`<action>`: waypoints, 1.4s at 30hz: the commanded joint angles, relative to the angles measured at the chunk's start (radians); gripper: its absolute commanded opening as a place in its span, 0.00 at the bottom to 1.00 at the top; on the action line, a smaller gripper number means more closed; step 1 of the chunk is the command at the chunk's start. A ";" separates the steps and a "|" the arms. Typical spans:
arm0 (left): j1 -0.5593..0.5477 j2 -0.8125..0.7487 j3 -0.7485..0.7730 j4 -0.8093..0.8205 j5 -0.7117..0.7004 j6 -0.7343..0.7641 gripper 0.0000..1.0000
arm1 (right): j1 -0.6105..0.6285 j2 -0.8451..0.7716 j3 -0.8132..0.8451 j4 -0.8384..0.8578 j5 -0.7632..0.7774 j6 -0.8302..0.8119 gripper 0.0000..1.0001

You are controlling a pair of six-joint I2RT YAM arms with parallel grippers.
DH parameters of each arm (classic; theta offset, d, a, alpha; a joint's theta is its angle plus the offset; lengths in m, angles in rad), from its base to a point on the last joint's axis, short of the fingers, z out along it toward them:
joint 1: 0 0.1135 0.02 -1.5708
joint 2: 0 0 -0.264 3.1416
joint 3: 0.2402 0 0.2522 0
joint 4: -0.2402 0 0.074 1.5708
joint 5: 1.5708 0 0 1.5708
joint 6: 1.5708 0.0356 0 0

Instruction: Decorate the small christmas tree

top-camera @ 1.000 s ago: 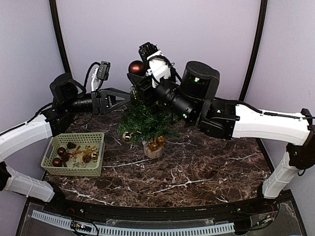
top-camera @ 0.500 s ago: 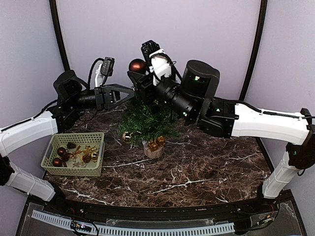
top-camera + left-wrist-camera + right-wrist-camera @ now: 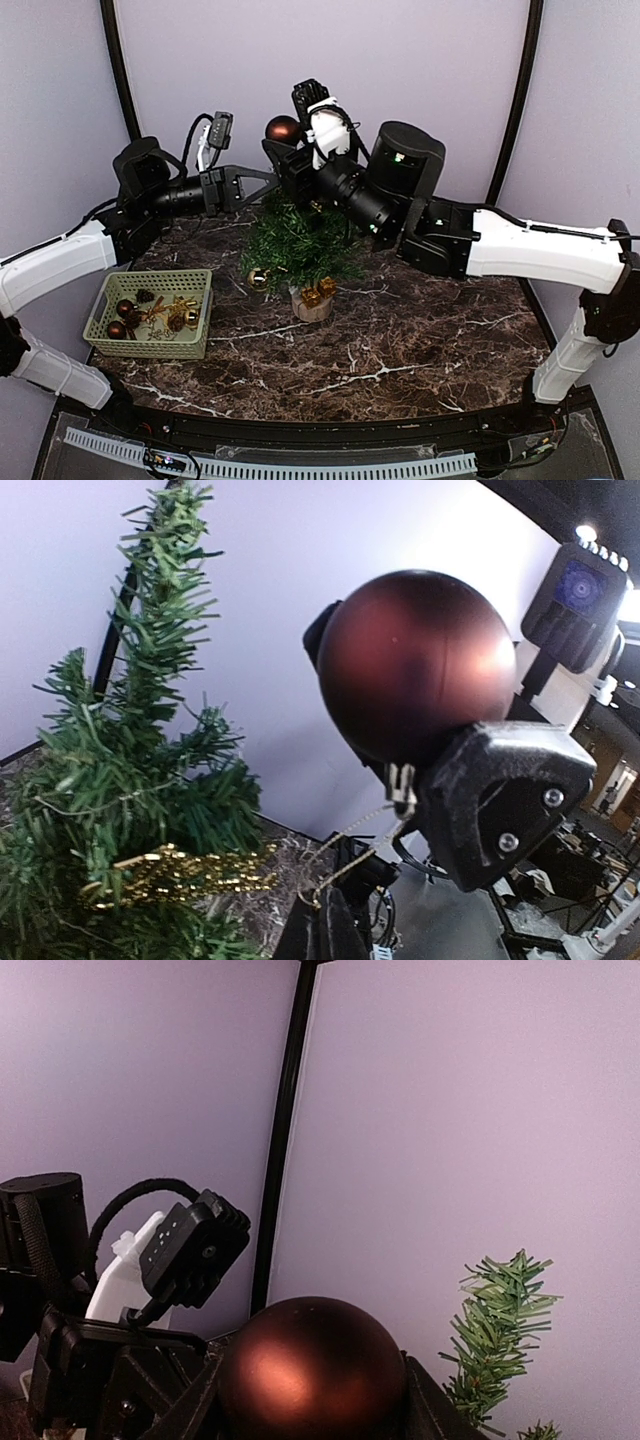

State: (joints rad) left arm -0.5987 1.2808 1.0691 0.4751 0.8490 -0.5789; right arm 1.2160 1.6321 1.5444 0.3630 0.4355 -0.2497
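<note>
Small christmas tree (image 3: 295, 245) stands abt mid-bench (image 3: 420, 330); partly dressed: gold ball (image 3: 257, 278) low on its left side, gold bits (image 3: 318, 293) by the stump; right claw (image 3: 290, 148) grasping a dark red bauble (image 3: 282, 129) just beside the tree's tip, not hung yet; left claw (image 3: 322, 932) clenched beside the tip, at the bauble's gold loop (image 3: 350, 865) (can't tell if it's nipped it); basket (image 3: 196, 345) left of the tree holds more decos, so plenty to go.

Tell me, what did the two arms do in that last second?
The left hand swung right and up toward the treetop and closed, apparently on the gold loop of the dark red ball. The right hand kept gripping that ball, barely shifting. The tree and basket stayed put.
</note>
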 commanded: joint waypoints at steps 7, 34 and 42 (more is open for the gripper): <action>0.028 -0.003 0.132 -0.258 -0.187 0.187 0.00 | -0.019 0.105 0.052 0.119 0.099 -0.040 0.45; 0.039 -0.197 -0.092 -0.290 -0.051 0.240 0.63 | -0.021 -0.261 -0.276 -0.012 -0.046 0.249 0.43; 0.022 -0.281 -0.271 -0.256 -0.119 0.132 0.65 | -0.022 -0.346 -0.433 -0.025 -0.093 0.368 0.42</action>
State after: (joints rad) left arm -0.5636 1.0321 0.8677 0.1867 0.7780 -0.3813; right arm 1.1969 1.3197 1.1679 0.3340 0.3889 0.0364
